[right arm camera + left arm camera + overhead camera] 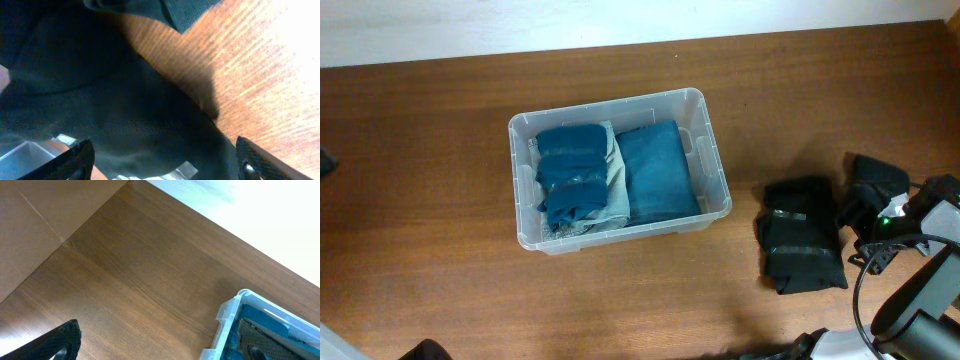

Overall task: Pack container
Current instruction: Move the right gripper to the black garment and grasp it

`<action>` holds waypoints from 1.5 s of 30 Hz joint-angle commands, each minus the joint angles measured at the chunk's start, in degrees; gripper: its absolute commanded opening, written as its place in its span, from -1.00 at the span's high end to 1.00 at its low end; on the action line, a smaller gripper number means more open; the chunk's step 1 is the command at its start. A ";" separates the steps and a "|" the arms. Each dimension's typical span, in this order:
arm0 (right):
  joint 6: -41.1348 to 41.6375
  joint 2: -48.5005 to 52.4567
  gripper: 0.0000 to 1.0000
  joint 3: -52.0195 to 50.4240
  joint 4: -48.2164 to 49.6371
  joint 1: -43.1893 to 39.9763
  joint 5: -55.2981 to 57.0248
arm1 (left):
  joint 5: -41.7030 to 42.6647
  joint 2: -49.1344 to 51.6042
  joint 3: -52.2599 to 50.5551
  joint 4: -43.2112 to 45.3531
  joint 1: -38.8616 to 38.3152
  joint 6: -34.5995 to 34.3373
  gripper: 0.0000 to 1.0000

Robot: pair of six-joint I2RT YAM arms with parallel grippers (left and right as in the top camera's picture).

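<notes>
Clear rectangular plastic container (605, 104) sits mid-desk (440, 150). Inside it, a folded blue denim cloth (658, 170) fills the right half, and a rolled teal cloth bundle (572, 175) lies in the left half on a pale cloth (616, 185). A folded black cloth (803, 235) lies on the desk, apart to the container's right, with the right tool (162, 162) just beside its right edge.
</notes>
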 commanded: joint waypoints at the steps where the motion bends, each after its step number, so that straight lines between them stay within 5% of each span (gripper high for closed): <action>1: 0.42 -0.46 -0.67 -0.33 1.27 0.13 -1.18 | 0.17 0.09 0.22 0.00 0.31 -0.31 -0.99; 6: 2.10 -0.48 -0.68 -0.31 4.35 -1.79 0.42 | 0.17 0.07 0.22 0.00 0.31 -0.31 -0.99; 12: 1.01 -0.52 -0.68 -0.24 9.55 -5.35 -11.02 | 0.17 0.09 0.22 0.00 0.31 -0.31 -0.99; 21: -3.87 -0.46 -0.72 -1.31 6.80 -3.72 -5.49 | 0.17 0.09 0.22 0.00 0.31 -0.31 -0.99; 31: -5.22 0.15 -0.74 -9.53 15.37 1.03 -5.55 | 0.17 0.09 0.22 0.00 0.31 -0.31 -0.99; 36: -10.38 0.15 -0.72 -12.20 16.20 1.36 -16.20 | 0.17 0.09 0.22 0.00 0.31 -0.31 -0.99; 39: -9.90 0.15 -0.45 -12.94 16.09 1.36 -16.70 | 0.17 0.09 0.22 0.00 0.31 -0.31 -0.99; 42: -8.92 0.15 0.03 -13.07 16.00 1.27 -16.50 | 0.17 0.09 0.22 0.00 0.31 -0.31 -0.99; 43: -7.58 0.15 0.33 -13.07 16.57 1.20 -16.50 | 0.17 0.09 0.22 0.00 0.31 -0.31 -0.99; 45: -5.05 0.13 0.41 -13.07 17.62 1.20 -16.55 | 0.17 0.09 0.22 0.00 0.31 -0.31 -0.99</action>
